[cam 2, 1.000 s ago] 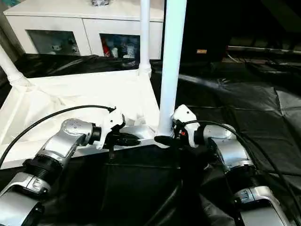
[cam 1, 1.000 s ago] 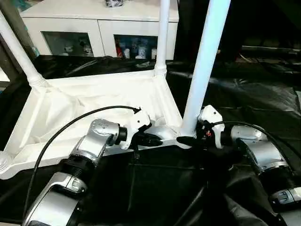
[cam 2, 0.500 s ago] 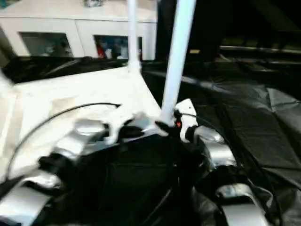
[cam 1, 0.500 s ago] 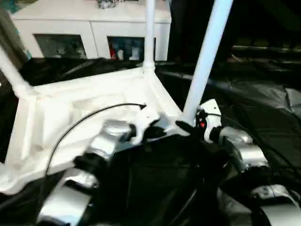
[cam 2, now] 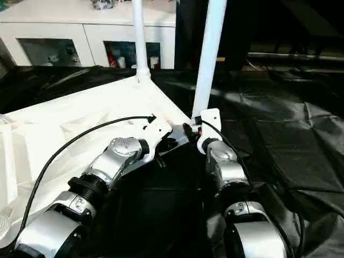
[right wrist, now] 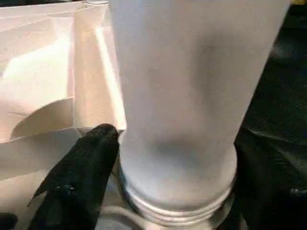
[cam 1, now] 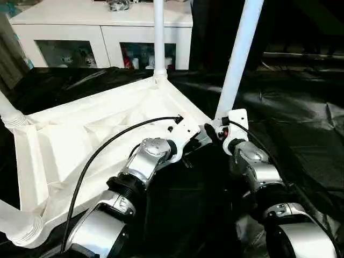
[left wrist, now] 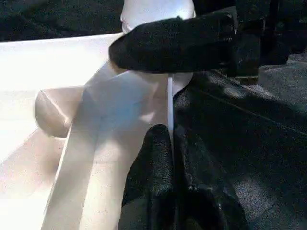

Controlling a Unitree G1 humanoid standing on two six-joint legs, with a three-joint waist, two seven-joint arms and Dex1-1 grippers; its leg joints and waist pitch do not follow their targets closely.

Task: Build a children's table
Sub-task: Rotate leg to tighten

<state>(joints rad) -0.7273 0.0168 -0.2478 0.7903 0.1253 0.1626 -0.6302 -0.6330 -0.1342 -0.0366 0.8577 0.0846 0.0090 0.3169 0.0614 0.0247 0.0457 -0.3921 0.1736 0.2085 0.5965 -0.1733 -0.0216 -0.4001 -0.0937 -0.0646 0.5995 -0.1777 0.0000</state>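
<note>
The left gripper (left wrist: 170, 143) has its black fingers pressed together on the thin white rim of the children's table (cam 1: 80, 145), at the near corner. The right gripper (right wrist: 168, 158) is spread around the base of the leg (cam 1: 236, 59) standing in that corner socket, one finger (right wrist: 79, 167) on each side; whether they press it I cannot tell. The table lies upside down, ribbed underside up, from about 9 to 12 o'clock of the grippers, another leg (cam 1: 158, 37) upright at the far corner. It rests on crinkled black sheeting (cam 1: 301, 118) that spreads out to 3 o'clock. At 11 o'clock stands a white cabinet (cam 1: 102, 32) with glass doors. No readable writing.
</note>
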